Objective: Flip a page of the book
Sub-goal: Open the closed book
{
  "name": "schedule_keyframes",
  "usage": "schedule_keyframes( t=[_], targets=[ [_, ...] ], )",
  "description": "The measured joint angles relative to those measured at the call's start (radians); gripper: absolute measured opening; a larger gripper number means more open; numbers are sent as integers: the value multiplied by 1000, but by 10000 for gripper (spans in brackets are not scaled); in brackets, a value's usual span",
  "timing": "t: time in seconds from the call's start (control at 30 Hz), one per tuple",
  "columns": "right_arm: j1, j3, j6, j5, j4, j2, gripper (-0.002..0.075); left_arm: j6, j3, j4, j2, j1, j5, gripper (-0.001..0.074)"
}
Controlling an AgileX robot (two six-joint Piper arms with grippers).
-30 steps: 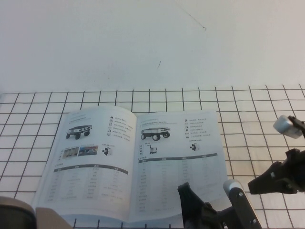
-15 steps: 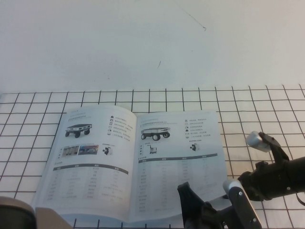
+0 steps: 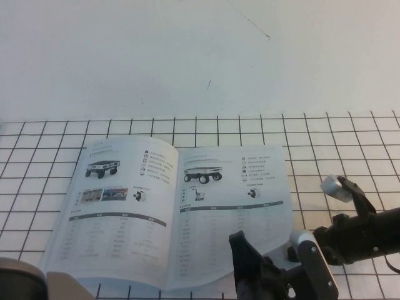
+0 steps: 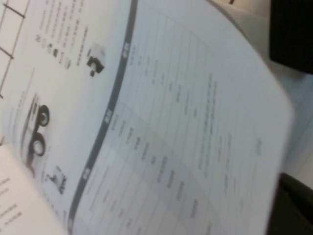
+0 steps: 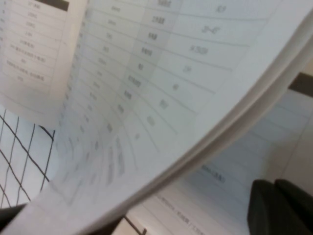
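Observation:
The book point(image 3: 125, 212) lies open on the grid mat. The page point(image 3: 234, 212), with the black-wheeled vehicle and a dark-headed table, is its right leaf. Its near right corner curls up off the leaves below. My right gripper point(image 3: 292, 253) reaches in from the right to that corner. In the right wrist view its dark fingertips point(image 5: 281, 208) lie pressed together on the leaf beneath the raised page point(image 5: 161, 93). My left gripper point(image 3: 250, 265) hangs low over the page's near edge. The left wrist view is filled by the page point(image 4: 146, 127).
The black-lined grid mat point(image 3: 325, 144) covers the near table and plain white surface point(image 3: 187, 56) lies beyond it. The left leaf point(image 3: 109, 194) shows a vehicle above two small colour photos. A grey part of the robot point(image 3: 19, 278) sits at the near left corner.
My right arm swung left from the mat's right edge to the page's near right corner. That corner has lifted. My left gripper edged slightly forward.

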Motion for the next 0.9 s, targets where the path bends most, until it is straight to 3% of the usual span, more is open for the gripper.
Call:
schedule_keyframes(
  t=[0.6,0.9],
  targets=[
    [6,-7,15,-3,-18,0,-1,169,0,27,-159,74,205,-3],
    [6,-7,18,-3,-18,0,-1,272,0,-162,-187,208,265,-3]
  ],
)
